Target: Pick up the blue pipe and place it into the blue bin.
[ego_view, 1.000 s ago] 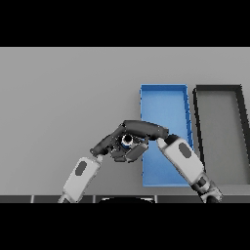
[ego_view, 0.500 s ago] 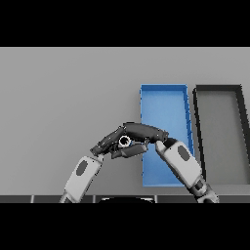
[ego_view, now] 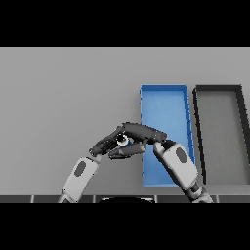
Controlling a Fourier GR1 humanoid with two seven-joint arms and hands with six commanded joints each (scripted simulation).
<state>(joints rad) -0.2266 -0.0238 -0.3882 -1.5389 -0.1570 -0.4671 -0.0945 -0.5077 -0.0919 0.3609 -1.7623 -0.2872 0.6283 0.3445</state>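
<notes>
Both hands were seen meeting just left of the blue bin point(ego_view: 163, 105), low in the head view. The left hand point(ego_view: 108, 142) was brought in from the lower left, the right hand point(ego_view: 142, 132) from the lower right, its forearm laid across the bin's lower part. The dark fingers of the two hands were overlapped, and between them a small pale ring-like shape point(ego_view: 122, 140) was glimpsed; whether that was the blue pipe could not be told. No pipe was made out anywhere else on the grey table point(ego_view: 58, 97). Whether either hand was curled round something or merely pressed flat could not be told. A dark bin point(ego_view: 219, 136) was seen just right of the blue one.
</notes>
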